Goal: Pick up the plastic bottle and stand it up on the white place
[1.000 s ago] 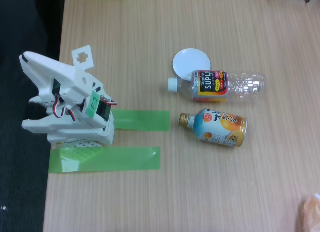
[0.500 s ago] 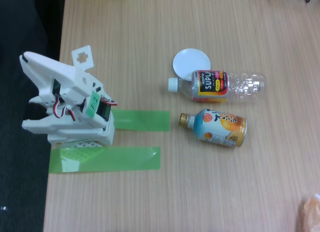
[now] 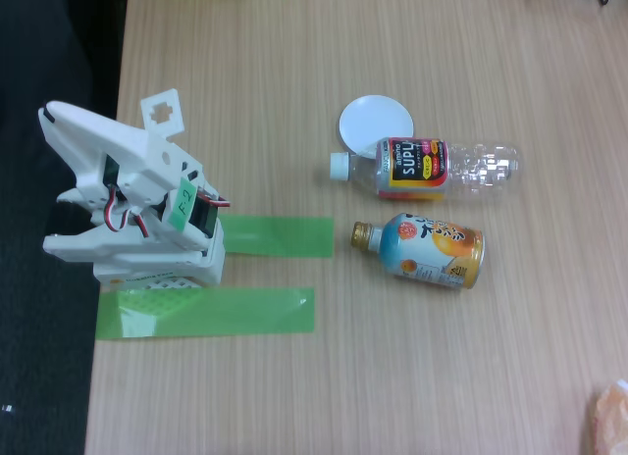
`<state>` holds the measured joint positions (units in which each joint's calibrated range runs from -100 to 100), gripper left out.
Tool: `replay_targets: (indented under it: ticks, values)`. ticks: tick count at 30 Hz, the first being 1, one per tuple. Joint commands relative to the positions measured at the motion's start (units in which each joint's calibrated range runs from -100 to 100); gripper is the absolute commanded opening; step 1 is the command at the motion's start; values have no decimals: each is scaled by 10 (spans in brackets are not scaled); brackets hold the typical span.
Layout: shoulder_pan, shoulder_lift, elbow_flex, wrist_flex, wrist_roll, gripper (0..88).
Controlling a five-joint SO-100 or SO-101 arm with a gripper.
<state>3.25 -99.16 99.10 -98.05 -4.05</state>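
Sideways, plastic bottle (image 3: 432, 168), cap leftward.

Clear bottle (image 3: 432, 168) — black-red-yellow label, white cap — beside white disc (image 3: 373, 123).

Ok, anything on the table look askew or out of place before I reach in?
Both bottles lie on their sides: the clear ribbed plastic bottle partly overlaps the round white disc, and the orange-and-blue gold-capped bottle lies just below it. No spill visible.

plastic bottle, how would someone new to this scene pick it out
On the wooden table, right of the folded white arm, two bottles lie side by side. The plastic bottle is the clear ribbed one with a white cap, overlapping the white disc; the can-bottle is orange and blue.
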Motion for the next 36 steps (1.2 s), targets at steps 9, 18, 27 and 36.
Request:
replay_targets:
  ticks: [9, 18, 27, 36]
  values:
    - [3, 1, -88, 206, 3, 12]
    - [3, 1, -88, 296, 3, 12]
    - [3, 1, -93, 461, 3, 12]
    - [3, 2, -265, 744, 3, 12]
